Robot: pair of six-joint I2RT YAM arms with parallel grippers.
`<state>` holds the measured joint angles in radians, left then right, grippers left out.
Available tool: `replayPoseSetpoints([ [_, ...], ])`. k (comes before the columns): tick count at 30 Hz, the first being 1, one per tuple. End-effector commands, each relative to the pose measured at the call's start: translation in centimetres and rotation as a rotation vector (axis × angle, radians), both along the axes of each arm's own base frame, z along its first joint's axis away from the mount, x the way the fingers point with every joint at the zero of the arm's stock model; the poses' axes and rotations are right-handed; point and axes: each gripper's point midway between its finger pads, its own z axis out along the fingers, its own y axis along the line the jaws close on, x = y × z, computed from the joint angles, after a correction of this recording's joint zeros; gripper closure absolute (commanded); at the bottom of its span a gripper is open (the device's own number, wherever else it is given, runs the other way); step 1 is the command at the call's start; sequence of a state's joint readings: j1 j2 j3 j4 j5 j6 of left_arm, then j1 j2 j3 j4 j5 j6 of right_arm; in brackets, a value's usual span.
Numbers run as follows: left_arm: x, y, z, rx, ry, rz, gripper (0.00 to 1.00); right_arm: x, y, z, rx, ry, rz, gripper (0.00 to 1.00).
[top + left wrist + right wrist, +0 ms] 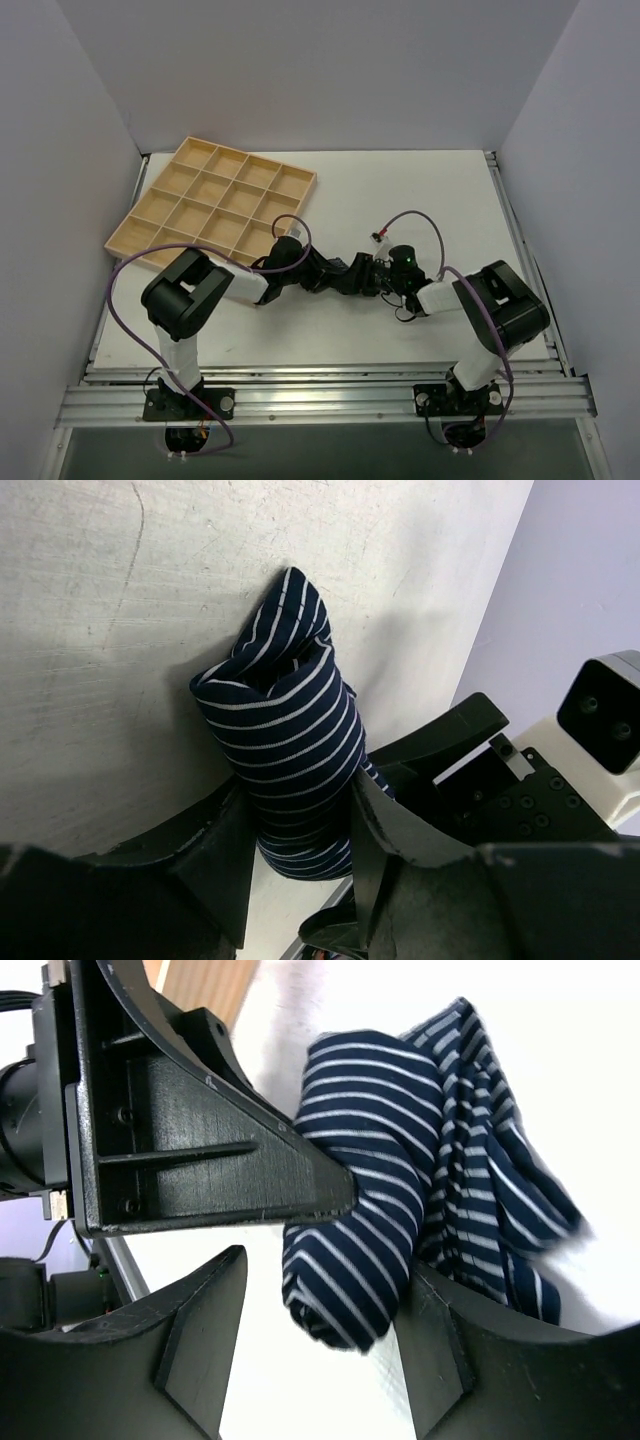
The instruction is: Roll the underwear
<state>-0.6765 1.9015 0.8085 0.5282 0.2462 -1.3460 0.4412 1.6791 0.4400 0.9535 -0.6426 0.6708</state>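
Observation:
The underwear (290, 740) is a navy, white-striped cloth rolled into a thick tube lying on the white table. In the left wrist view my left gripper (298, 810) is shut on the near end of the roll, with a finger pressing each side. In the right wrist view the roll (370, 1190) lies between the fingers of my right gripper (325, 1280), which stands open: one finger is well clear of the cloth and the other rests against it. A loose striped flap spreads out behind the roll. From above, the two grippers (325, 272) (368, 275) meet mid-table and hide the cloth.
A wooden tray (250, 157) divided into several cells sits at the back left, close to the left arm. The left gripper's finger (200, 1150) crosses the right wrist view. The right arm's body (520, 800) stands just beyond the roll. Grey walls enclose the table.

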Motion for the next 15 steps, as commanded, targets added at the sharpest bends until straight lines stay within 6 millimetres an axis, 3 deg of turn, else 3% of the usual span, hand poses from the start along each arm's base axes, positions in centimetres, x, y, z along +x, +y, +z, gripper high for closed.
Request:
replayPoseSetpoints([
  [1,1.1,1.9,-1.5,0.079,-0.018,0.063,0.98,-4.4,-3.6,-5.3,-0.215,0.232,-0.056,0.45],
  [15,0.8,1.7,-1.8,0.124,-0.010,0.027,0.98,-2.0,-4.4,-0.2,-0.202,0.066,-0.165,0.44],
])
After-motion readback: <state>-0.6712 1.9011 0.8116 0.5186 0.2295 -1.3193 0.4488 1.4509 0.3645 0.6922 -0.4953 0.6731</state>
